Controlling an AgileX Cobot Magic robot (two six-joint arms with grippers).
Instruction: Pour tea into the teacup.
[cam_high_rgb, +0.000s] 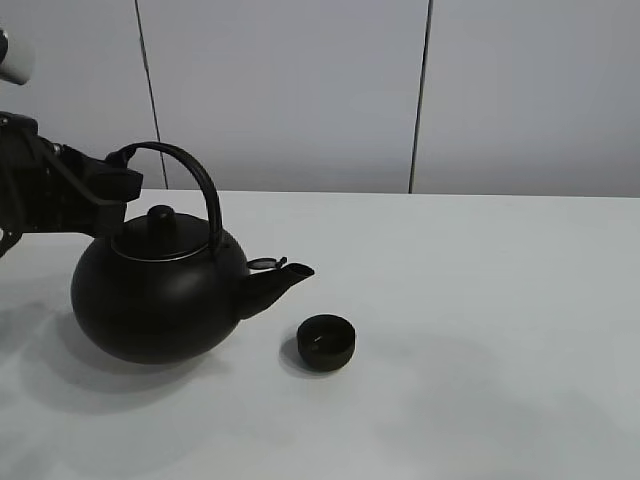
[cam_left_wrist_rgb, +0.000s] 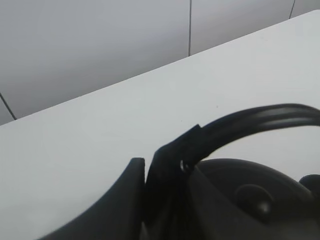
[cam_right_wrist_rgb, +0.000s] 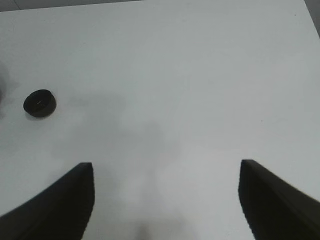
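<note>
A big black round kettle (cam_high_rgb: 155, 290) with an arched handle (cam_high_rgb: 195, 175) and a lid knob stands on the white table (cam_high_rgb: 480, 300), its spout (cam_high_rgb: 280, 282) pointing right. The small matte-black teacup (cam_high_rgb: 326, 341) sits just right of and below the spout tip, apart from it; it also shows in the right wrist view (cam_right_wrist_rgb: 39, 103). My left gripper (cam_high_rgb: 122, 170) is shut on the left end of the kettle handle; in the left wrist view its fingers (cam_left_wrist_rgb: 165, 175) clamp the handle (cam_left_wrist_rgb: 260, 120). My right gripper (cam_right_wrist_rgb: 165, 197) is open and empty above bare table, out of the high view.
Grey wall panels (cam_high_rgb: 300, 90) stand behind the table's far edge. The table surface right of the teacup is plain white.
</note>
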